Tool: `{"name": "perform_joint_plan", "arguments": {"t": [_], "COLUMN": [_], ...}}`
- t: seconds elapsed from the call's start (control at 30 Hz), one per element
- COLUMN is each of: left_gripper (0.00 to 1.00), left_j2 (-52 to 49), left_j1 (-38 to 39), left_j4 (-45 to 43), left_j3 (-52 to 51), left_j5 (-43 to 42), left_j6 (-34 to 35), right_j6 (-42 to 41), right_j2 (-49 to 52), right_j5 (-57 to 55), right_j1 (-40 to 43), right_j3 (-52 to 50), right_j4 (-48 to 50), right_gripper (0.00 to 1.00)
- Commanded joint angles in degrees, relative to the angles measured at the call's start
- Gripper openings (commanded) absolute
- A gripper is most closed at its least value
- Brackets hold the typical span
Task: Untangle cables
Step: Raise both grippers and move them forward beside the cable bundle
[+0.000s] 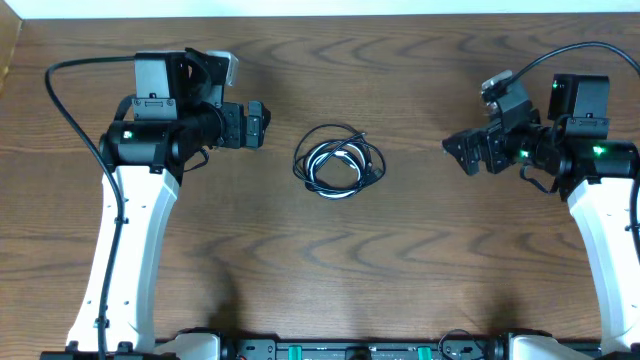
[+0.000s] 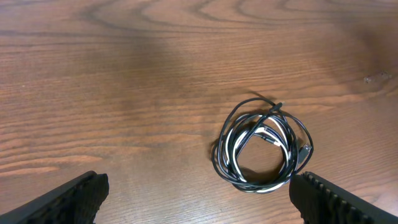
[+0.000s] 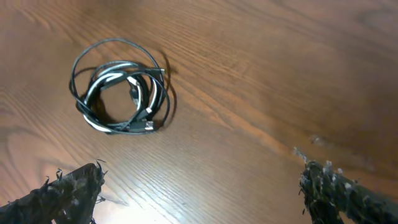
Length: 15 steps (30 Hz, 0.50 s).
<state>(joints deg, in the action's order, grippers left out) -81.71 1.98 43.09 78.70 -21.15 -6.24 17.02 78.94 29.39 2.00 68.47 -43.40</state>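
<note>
Coiled cables (image 1: 338, 158) on wooden table (image 1: 400, 275)

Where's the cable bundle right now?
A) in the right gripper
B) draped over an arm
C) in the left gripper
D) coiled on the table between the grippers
D: the cables lie coiled on the table, the left gripper and right gripper both open and apart from them.

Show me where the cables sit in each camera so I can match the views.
Overhead: cables near the picture's centre, a little above the middle.
Left wrist: cables right of centre, in the lower half.
Right wrist: cables in the upper left.
Shared landmark: the white cable coiled among the black loops, visible in all three views.
</note>
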Motion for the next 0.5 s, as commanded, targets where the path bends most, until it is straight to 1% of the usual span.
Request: {"name": "perform_joint_plan", "arguments": {"t": [0.0, 0.13, 0.27, 0.33, 0.37, 0.47], "left_gripper": [0.98, 0.98, 0.98, 0.99, 0.94, 0.88], "left_j2": [0.1, 0.1, 0.0, -0.4, -1.1, -3.0], "left_j1": [0.1, 0.1, 0.5, 1.4, 2.4, 4.5], "left_j4": [0.2, 0.2, 0.4, 1.4, 1.9, 1.4], "left_j3": [1.0, 1.0, 1.0, 1.0, 1.0, 1.0], "left_j5": [-1.0, -1.0, -0.9, -0.9, -0.9, 0.5], "left_j6": [0.0, 1.4, 1.4, 1.7, 2.3, 5.7], "right_j6": [-6.9, -7.8, -9.8, -11.3, -12.6, -15.1], "right_j2": [-0.1, -0.1, -0.1, -0.1, -0.1, -0.1], "right_j5": [1.3, 3.9, 4.0, 4.0, 3.8, 2.2], "right_j1": [-0.6, -0.7, -0.7, -0.9, -0.9, -0.9], "right_j3": [1.4, 1.4, 1.2, 1.2, 1.2, 1.2], "right_j4": [0.8, 0.7, 0.0, 0.1, 0.1, 0.0], "right_gripper": [0.99, 0.99, 0.92, 0.91, 0.9, 0.89]}}
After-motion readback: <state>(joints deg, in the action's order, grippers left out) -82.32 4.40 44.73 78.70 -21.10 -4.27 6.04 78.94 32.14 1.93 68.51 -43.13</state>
